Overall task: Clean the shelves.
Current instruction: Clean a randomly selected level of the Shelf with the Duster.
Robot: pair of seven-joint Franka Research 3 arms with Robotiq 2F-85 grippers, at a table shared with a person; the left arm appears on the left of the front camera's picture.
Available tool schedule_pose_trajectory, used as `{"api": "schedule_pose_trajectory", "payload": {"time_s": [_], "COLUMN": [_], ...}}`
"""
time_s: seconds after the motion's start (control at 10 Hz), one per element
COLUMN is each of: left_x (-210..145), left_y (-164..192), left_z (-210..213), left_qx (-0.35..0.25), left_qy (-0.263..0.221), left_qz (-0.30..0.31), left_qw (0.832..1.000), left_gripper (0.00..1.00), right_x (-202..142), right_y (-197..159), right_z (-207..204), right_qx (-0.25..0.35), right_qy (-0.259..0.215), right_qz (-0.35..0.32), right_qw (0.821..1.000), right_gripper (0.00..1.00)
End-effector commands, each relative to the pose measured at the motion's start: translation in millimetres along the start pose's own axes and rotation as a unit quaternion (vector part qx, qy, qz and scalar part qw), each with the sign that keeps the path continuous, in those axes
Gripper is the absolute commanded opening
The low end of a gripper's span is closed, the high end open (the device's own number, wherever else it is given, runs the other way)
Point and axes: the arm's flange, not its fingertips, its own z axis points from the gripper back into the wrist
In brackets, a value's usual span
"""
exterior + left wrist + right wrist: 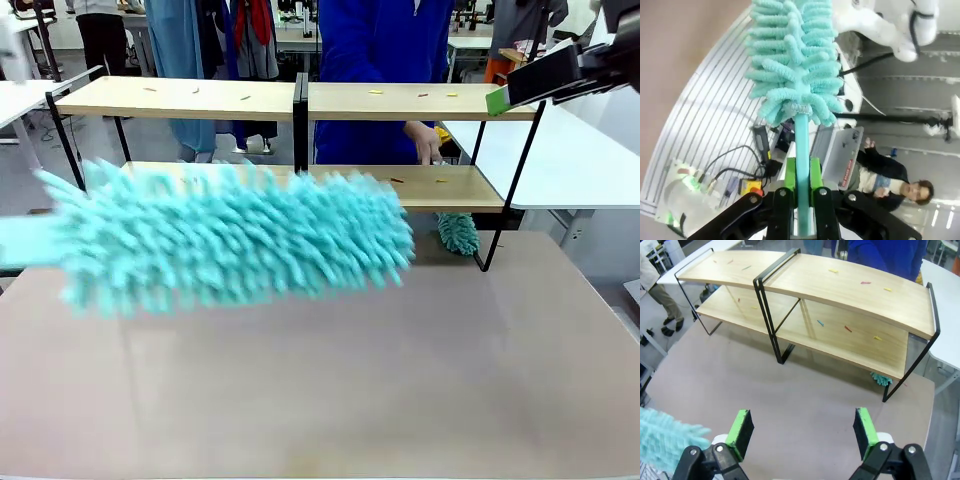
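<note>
Teal duster [230,245] pinched in left pincer [801,174]; right pincer [802,432] spread, empty.

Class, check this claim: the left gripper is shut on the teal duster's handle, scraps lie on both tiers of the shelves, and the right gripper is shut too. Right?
Not quite: the right gripper is open and empty, as the right wrist view shows. The left gripper is shut on the handle of the duster, and scraps lie on both tiers of the shelves.
</note>
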Motion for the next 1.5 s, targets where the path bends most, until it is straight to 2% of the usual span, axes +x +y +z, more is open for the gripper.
{"api": "schedule_pose_trajectory", "payload": {"time_s": [0.0, 0.1, 0.3, 0.4, 0.5, 0.6, 0.8, 0.9, 1.0, 1.2, 1.3, 1.4], "left_x": [36, 45, 49, 50, 50, 57, 57, 56, 63, 89, 101, 108], "left_y": [-24, -24, -9, -9, -12, -14, -14, -10, -14, -10, -7, -5], "left_z": [-54, -70, -71, -72, -72, -62, -62, -67, -77, -105, -119, -128], "left_qx": [0.095, 0.139, 0.225, 0.233, 0.195, 0.212, 0.212, 0.219, 0.229, 0.228, 0.251, 0.251], "left_qy": [-0.067, -0.099, -0.235, -0.247, -0.119, -0.226, -0.226, -0.209, -0.248, -0.207, -0.226, -0.219], "left_qz": [0.042, 0.058, 0.102, 0.104, 0.078, 0.087, 0.087, 0.083, 0.086, 0.096, 0.113, 0.120], "left_qw": [0.992, 0.984, 0.940, 0.935, 0.970, 0.947, 0.947, 0.950, 0.937, 0.947, 0.934, 0.935], "left_gripper": [0.13, 0.13, 0.13, 0.13, 0.13, 0.13, 0.13, 0.13, 0.13, 0.13, 0.13, 0.13], "right_x": [0, 0, 0, 0, 0, 0, 0, 0, 0, 0, 0, 0], "right_y": [0, 0, 0, 0, 0, 0, 0, 0, 0, 0, 0, 0], "right_z": [0, 0, 0, 0, 0, 0, 0, 0, 0, 0, 0, 0], "right_qx": [-0.003, -0.003, -0.003, -0.003, -0.003, -0.003, -0.003, -0.003, -0.003, -0.003, -0.003, -0.003], "right_qy": [-0.001, -0.001, -0.001, -0.001, -0.001, -0.001, -0.001, -0.001, -0.001, -0.001, -0.001, -0.001], "right_qz": [-0.006, -0.006, -0.006, -0.006, -0.006, -0.006, -0.006, -0.006, -0.006, -0.006, -0.006, -0.006], "right_qw": [1.000, 1.000, 1.000, 1.000, 1.000, 1.000, 1.000, 1.000, 1.000, 1.000, 1.000, 1.000], "right_gripper": [1.00, 1.00, 1.00, 1.00, 1.00, 1.00, 1.00, 1.00, 1.00, 1.00, 1.00, 1.00]}}
